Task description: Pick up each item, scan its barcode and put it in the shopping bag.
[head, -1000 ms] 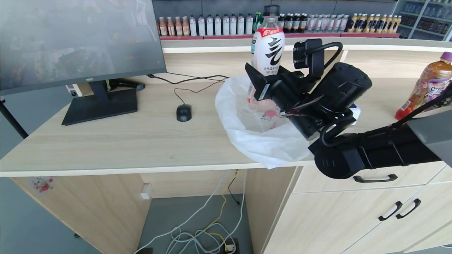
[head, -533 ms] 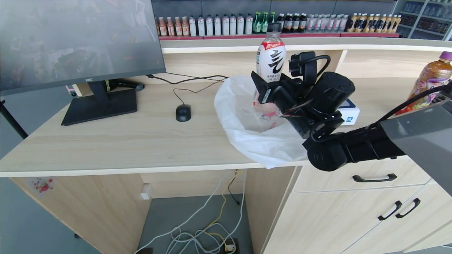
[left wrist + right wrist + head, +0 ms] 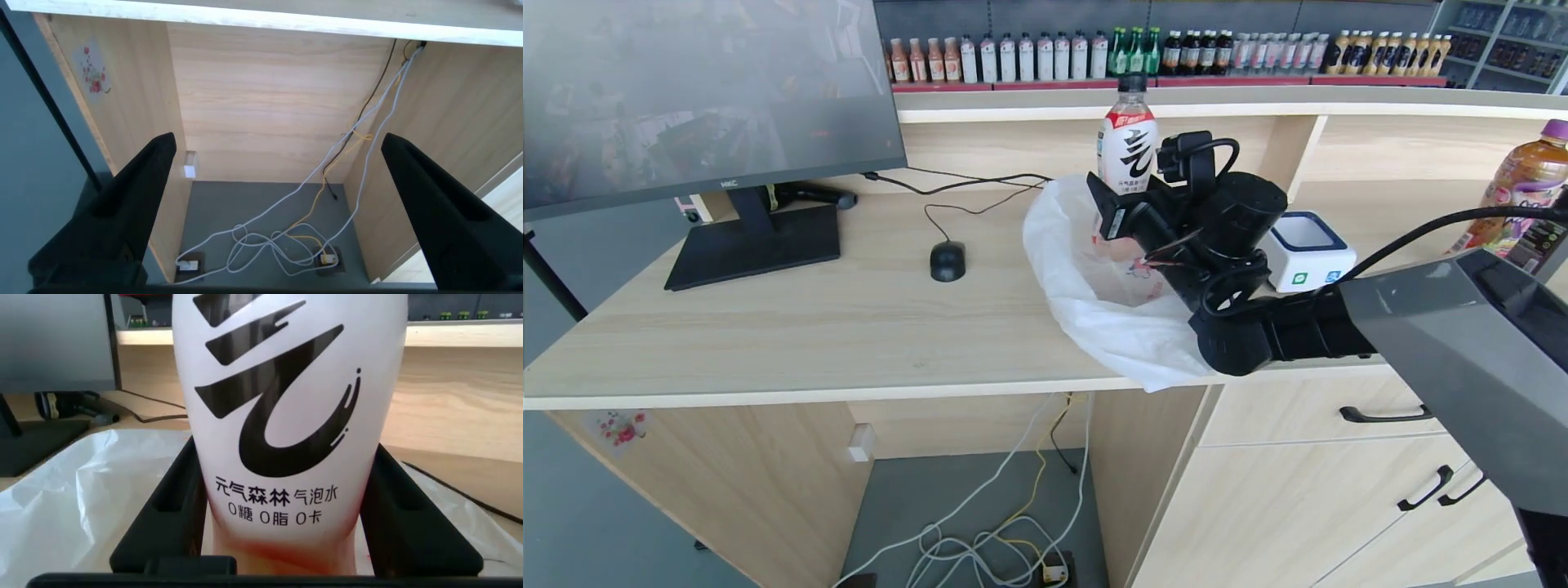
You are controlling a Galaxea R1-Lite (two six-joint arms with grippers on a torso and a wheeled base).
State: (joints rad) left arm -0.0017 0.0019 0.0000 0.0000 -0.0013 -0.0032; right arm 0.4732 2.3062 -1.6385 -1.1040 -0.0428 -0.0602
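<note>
One white-labelled plastic drink bottle [image 3: 1127, 151], pinched in my right gripper [image 3: 1117, 219], has sunk toward the crumpled white plastic shopping bag [image 3: 1107, 331] directly below it, so release looks near.

Shop — drink shelves [image 3: 1045, 85], checkout counter [image 3: 809, 327], scanner [image 3: 1308, 260]

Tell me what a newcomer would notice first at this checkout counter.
The black right gripper holding a white bottle upright over the open white shopping bag in the middle of the counter draws the eye first. Next come the big dark monitor at the left and the small white scanner just right of the bag.
</note>
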